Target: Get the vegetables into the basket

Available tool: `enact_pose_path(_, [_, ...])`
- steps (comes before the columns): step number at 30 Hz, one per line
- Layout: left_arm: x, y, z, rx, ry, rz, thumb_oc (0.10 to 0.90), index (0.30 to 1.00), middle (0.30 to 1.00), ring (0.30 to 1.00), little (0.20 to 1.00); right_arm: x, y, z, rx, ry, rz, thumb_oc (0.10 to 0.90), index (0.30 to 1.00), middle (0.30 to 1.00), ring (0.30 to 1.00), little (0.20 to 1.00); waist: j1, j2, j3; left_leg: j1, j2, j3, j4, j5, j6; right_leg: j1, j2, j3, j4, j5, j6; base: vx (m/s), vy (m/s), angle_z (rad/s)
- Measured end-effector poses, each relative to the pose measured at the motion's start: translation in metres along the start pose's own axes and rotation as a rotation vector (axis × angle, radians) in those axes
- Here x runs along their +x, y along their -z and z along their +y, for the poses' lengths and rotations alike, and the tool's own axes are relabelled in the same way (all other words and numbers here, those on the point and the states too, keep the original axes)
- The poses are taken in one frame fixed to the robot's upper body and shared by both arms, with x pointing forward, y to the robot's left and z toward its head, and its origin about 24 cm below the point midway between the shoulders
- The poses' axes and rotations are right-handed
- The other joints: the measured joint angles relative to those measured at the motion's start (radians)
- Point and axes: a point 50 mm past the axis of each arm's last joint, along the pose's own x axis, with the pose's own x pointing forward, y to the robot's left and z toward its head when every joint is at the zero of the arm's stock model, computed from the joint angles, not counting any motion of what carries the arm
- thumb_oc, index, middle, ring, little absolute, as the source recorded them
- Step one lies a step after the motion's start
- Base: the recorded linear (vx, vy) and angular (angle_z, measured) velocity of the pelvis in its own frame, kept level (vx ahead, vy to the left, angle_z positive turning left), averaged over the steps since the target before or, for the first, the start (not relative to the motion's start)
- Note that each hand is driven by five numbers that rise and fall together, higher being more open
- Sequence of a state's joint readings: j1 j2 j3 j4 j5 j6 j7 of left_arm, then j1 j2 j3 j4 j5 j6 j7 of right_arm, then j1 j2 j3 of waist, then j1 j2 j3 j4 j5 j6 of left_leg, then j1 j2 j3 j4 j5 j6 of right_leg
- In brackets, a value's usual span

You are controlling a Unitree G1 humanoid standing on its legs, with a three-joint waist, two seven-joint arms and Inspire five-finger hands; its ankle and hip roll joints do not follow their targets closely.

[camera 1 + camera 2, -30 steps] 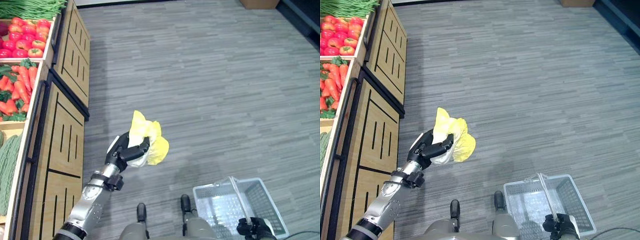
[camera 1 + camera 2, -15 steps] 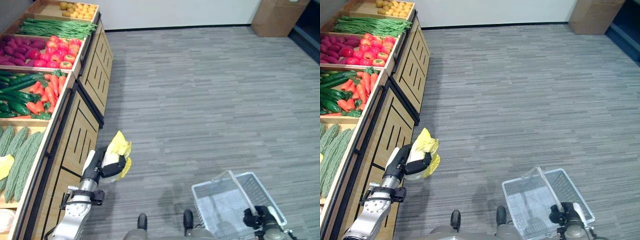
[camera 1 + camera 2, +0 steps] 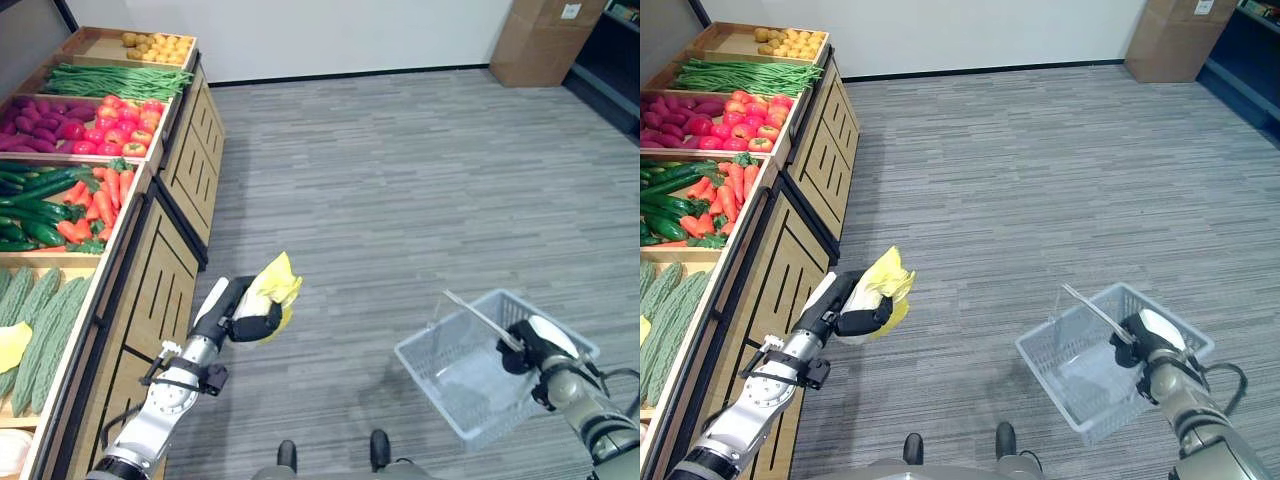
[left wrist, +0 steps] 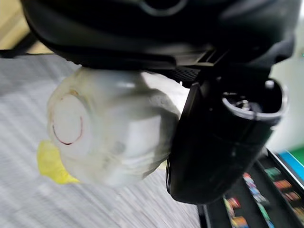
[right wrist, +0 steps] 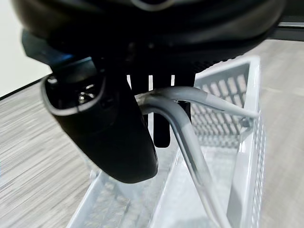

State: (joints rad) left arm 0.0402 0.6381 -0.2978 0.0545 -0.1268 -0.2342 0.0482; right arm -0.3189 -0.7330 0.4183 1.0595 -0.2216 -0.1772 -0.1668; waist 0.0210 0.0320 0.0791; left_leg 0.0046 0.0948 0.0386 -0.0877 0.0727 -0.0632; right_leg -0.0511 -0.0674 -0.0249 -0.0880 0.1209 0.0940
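Note:
My left hand point(image 3: 228, 312) is shut on a pale yellow cabbage point(image 3: 273, 291) and holds it in the air beside the wooden front of the produce shelf. Close up in the left wrist view, the cabbage's white cut base point(image 4: 102, 137) faces out of the grip, with the thumb point(image 4: 213, 147) curled round the cabbage. To the right, my right hand point(image 3: 527, 347) is shut on the grey handle point(image 5: 187, 135) of a white mesh basket point(image 3: 465, 400). The basket hangs tilted above the floor and holds nothing I can see. A wide gap of floor lies between cabbage and basket.
The wooden produce shelf point(image 3: 165, 260) runs along the left with bitter gourds point(image 3: 40, 320), cucumbers point(image 3: 30, 205), carrots point(image 3: 105, 195), tomatoes point(image 3: 115, 135) and green beans point(image 3: 110, 80). A cardboard box point(image 3: 535, 40) stands at the far right wall. Grey plank floor spreads between.
The camera has swung up to take in more shelf and floor. The basket has risen and tilted in my right hand. My left hand still grips the cabbage, now slightly further from the shelf.

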Motion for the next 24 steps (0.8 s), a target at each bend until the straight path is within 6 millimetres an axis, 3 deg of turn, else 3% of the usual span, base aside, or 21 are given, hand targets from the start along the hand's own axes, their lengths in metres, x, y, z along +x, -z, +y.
enact_pose_path(5, [0.019, -0.048, 0.0, 0.082, 0.093, -0.207, 0.4, 0.3, 0.3, 0.3, 0.3, 0.015, -0.037, -0.018, -0.066, 0.022, -0.103, 0.4, 0.3, 0.3, 0.3, 0.3, 0.007, 0.001, 0.0, 0.004, 0.0, 0.008, 0.0, 0.0, 0.0, 0.0, 0.001, 0.007, 0.001, 0.001, 0.0, 0.0, 0.015, -0.04])
enact_pose_path(9, [0.025, -0.074, -0.005, 0.118, 0.169, -0.335, 0.4, 0.3, 0.3, 0.3, 0.3, 0.023, -0.063, -0.032, -0.105, 0.043, -0.175, 0.4, 0.3, 0.3, 0.3, 0.3, 0.01, 0.002, 0.001, 0.006, 0.0, 0.013, 0.0, -0.001, -0.001, 0.0, 0.001, 0.011, 0.001, 0.0, 0.0, 0.0, 0.005, -0.02])
enact_pose_path(17, [0.033, -0.091, -0.015, 0.222, 0.344, -0.396, 0.4, 0.3, 0.3, 0.3, 0.3, 0.031, -0.107, -0.052, -0.04, 0.098, -0.28, 0.4, 0.3, 0.3, 0.3, 0.3, 0.019, 0.008, 0.005, 0.004, 0.001, 0.026, 0.0, -0.003, -0.003, -0.009, 0.002, 0.023, 0.001, 0.0, 0.001, -0.01, 0.012, -0.04])
enact_pose_path(24, [0.039, -0.116, -0.026, 0.319, 0.437, -0.525, 0.4, 0.3, 0.3, 0.3, 0.3, 0.032, -0.125, -0.049, 0.16, 0.098, -0.312, 0.4, 0.3, 0.3, 0.3, 0.3, 0.012, 0.016, 0.013, -0.001, 0.0, 0.035, 0.0, -0.004, -0.003, -0.018, 0.002, 0.03, 0.001, 0.001, 0.001, 0.0, 0.006, -0.03])
